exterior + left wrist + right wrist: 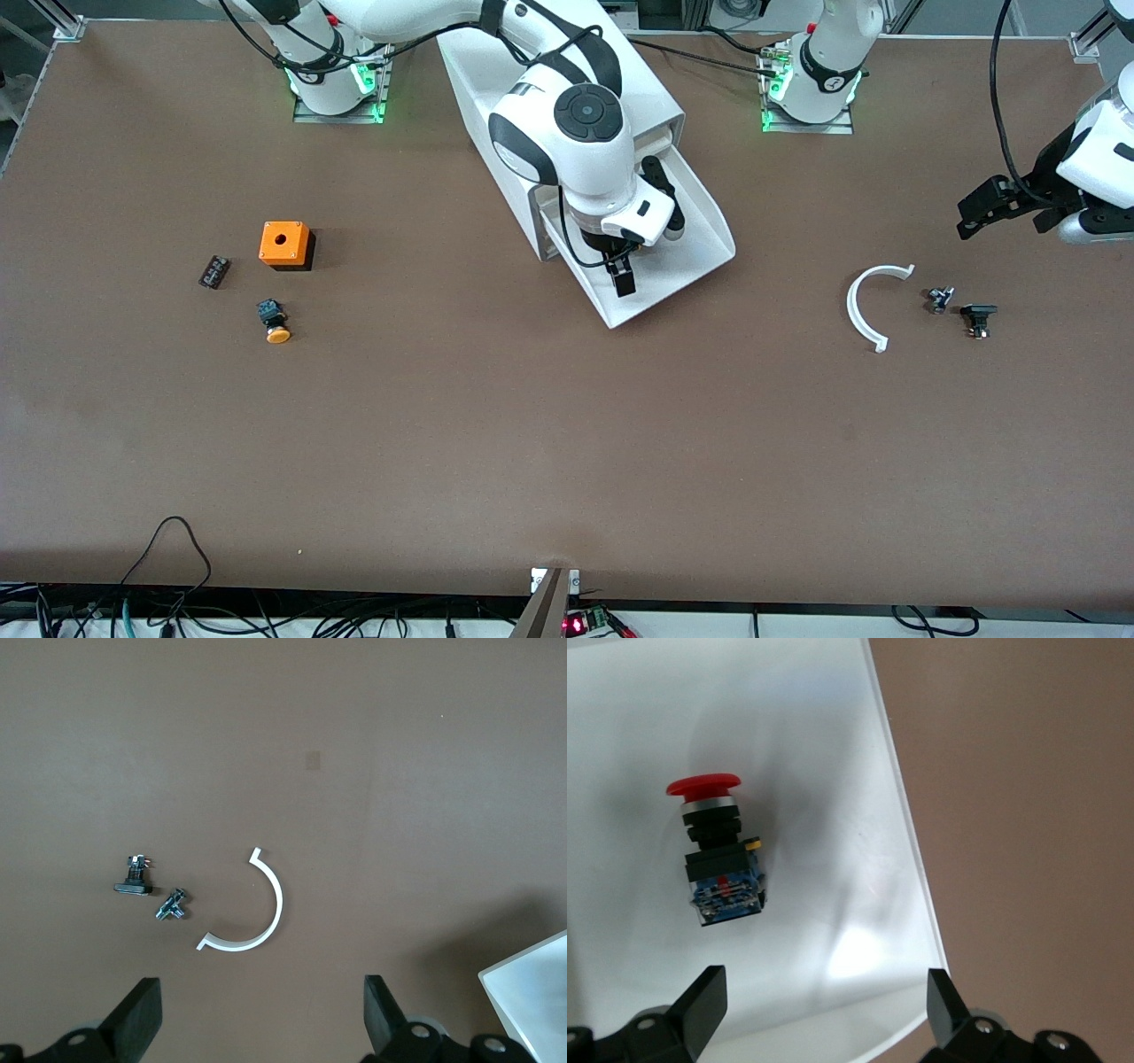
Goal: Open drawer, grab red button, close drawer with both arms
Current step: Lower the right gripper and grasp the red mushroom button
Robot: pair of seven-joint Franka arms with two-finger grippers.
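Observation:
The white drawer [700, 221] stands pulled out of the white cabinet [647, 89], toward the front camera. My right gripper [623, 275] hangs open over the drawer's front part. In the right wrist view the red-capped button [713, 846] lies on its side on the drawer's floor [833, 771], a little ahead of the open gripper [824, 1010] and apart from it. The right hand hides the button in the front view. My left gripper [974, 213] is open and empty over the table at the left arm's end; in the left wrist view the gripper [263, 1019] holds nothing.
An orange box with a hole [284, 244], an orange-capped button [274, 322] and a small black part [213, 271] lie toward the right arm's end. A white arc [868, 306] and two small black parts [939, 299] [978, 317] lie under the left gripper.

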